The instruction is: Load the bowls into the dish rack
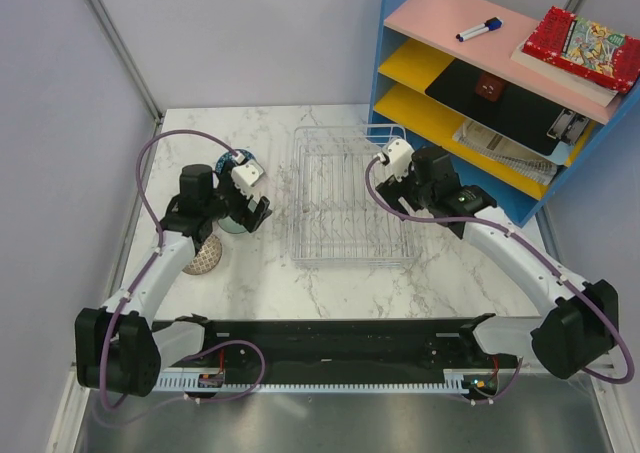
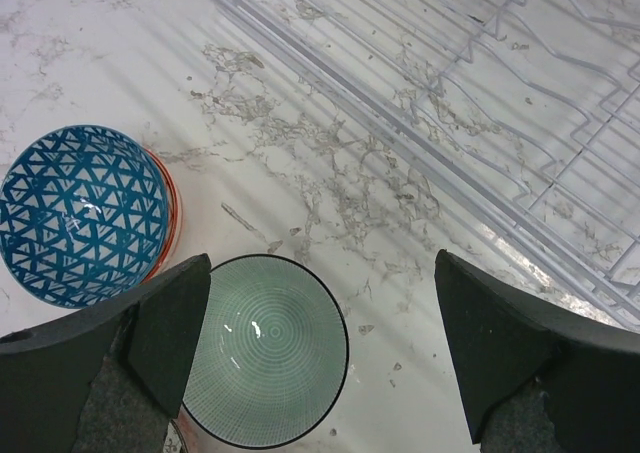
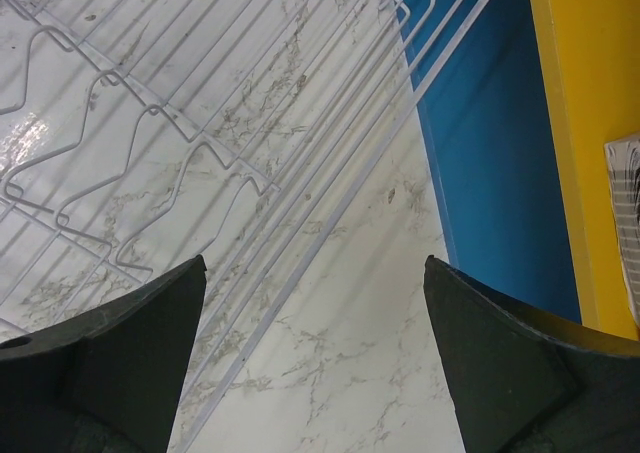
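green bowl [image 2: 265,363], beneath spread left end effector [image 2: 320,273]

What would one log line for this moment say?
left gripper: open, over green bowl | blue bowl: beside it | right gripper: open, at rack edge | rack: no bowls

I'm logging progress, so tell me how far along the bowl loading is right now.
Done: nothing yet; the dish rack holds no bowls. In hand: the left gripper hangs open above the green bowl, not gripping it; the right gripper is open and empty at the rack's right edge. To do: the green bowl, the blue bowl beside it and a pale bowl by the left arm.
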